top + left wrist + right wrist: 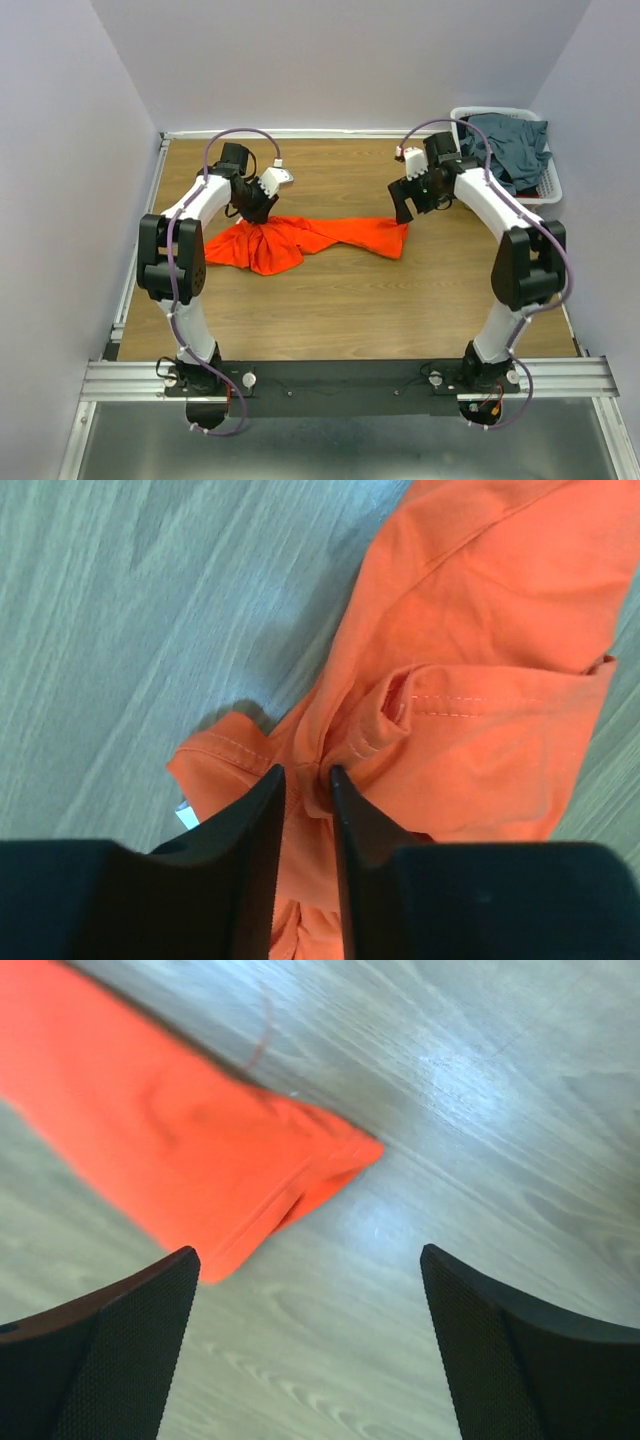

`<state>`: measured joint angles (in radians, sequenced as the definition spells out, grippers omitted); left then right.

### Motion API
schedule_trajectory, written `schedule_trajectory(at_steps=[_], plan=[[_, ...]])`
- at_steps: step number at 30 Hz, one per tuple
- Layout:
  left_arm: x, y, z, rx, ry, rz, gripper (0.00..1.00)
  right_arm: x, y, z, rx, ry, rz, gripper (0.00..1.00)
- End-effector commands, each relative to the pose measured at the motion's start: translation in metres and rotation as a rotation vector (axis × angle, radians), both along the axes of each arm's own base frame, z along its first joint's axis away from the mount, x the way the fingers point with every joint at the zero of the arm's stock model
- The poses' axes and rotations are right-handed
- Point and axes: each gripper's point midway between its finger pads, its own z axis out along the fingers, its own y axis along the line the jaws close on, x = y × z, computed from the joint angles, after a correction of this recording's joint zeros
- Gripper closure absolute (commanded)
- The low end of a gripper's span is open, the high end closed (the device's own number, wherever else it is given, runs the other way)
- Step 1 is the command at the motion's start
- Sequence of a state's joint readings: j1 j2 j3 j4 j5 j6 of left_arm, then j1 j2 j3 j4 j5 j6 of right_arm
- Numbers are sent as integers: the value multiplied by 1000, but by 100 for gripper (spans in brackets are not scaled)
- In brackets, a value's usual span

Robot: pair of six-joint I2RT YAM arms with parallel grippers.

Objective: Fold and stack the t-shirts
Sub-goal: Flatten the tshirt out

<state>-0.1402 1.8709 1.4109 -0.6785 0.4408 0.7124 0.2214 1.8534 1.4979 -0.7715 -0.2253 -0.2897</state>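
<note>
The left gripper [305, 772] pinches a bunched fold of the orange-red t-shirt [300, 240], its fingers drawn nearly together on the cloth. The shirt lies stretched in a crumpled band across the middle of the wooden table [350, 310]. The right gripper [310, 1253] hovers with fingers spread wide and holding nothing, just beside the shirt's right-hand corner, while the dark blue-grey t-shirts [512, 145] sit heaped in the white basket [552, 185] at the far right corner.

a robotics lab test cell: a wood-grain desk [340, 300] boxed in by bare pale walls [350, 60], with a left arm [200, 205] and a right arm [490, 205] bolted to an aluminium rail [120, 378] along its near edge.
</note>
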Motion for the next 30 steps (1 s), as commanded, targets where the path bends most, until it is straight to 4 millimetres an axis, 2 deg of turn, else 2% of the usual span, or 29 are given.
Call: schedule_trajectory(at_steps=[1, 3, 5, 9, 10, 13, 22, 30], plan=[[5, -2, 8, -64, 11, 21, 64, -28, 12, 24, 69, -33, 80, 16], [4, 0, 14, -90, 14, 30, 64, -37, 16, 25, 55, -41, 108, 28], [0, 2, 23, -94, 10, 33, 63, -53, 24, 14, 9, -22, 156, 40], [-13, 5, 36, -107, 9, 35, 56, -75, 37, -9, -55, 18, 216, 49], [-18, 6, 40, -111, 11, 34, 55, -77, 37, -19, -90, 25, 222, 49], [-27, 6, 46, -124, 11, 35, 55, -77, 40, -33, -114, 36, 228, 50], [-36, 7, 58, -126, -6, 36, 55, -75, 38, -70, -176, 71, 235, 51], [-41, 9, 55, -119, 2, 35, 55, -85, 38, -86, -171, 113, 238, 55]])
